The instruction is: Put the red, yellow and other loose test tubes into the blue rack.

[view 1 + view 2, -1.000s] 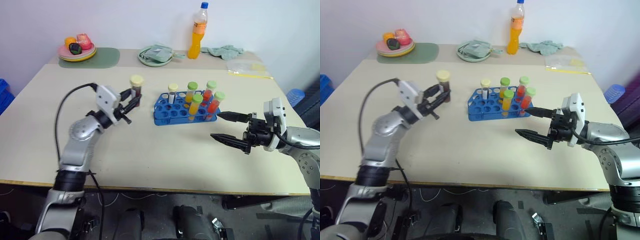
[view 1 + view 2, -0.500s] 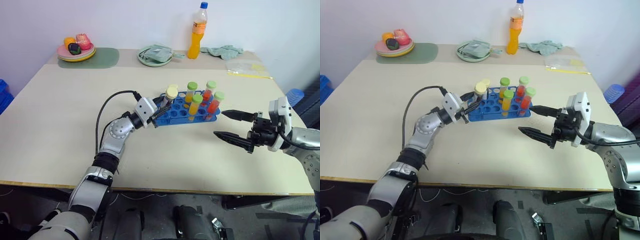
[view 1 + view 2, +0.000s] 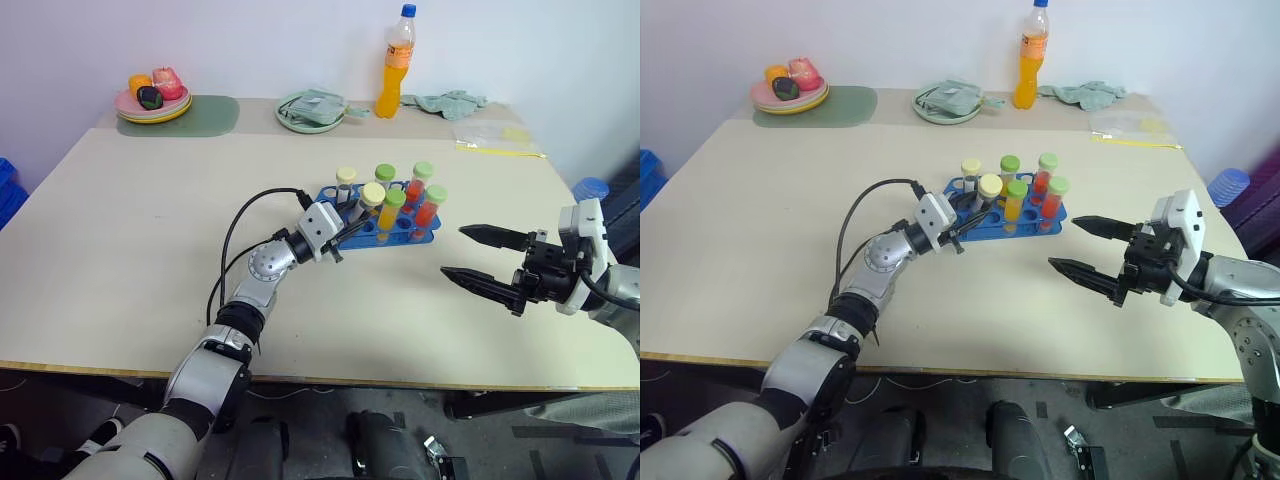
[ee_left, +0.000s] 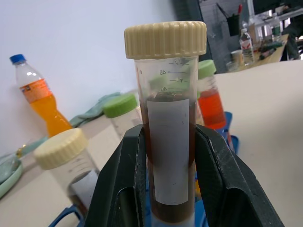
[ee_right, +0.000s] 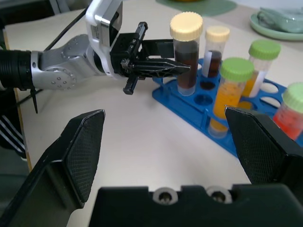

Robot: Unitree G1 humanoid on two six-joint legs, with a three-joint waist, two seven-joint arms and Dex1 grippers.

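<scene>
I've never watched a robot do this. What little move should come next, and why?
Probably lower the cream-capped tube further into the blue rack, then let go. The left tool grips it upright at the rack's near corner, its bottom apparently at a hole, while the right tool waits open, empty.

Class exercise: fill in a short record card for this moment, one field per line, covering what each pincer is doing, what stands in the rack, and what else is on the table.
Left pincer: shut on the cream-capped tube, its base at a front hole of the blue rack
Right pincer: open, holding nothing, right of the rack
In rack: five capped tubes, green and cream caps
Back of table: orange bottle, green plate, fruit plate
</scene>
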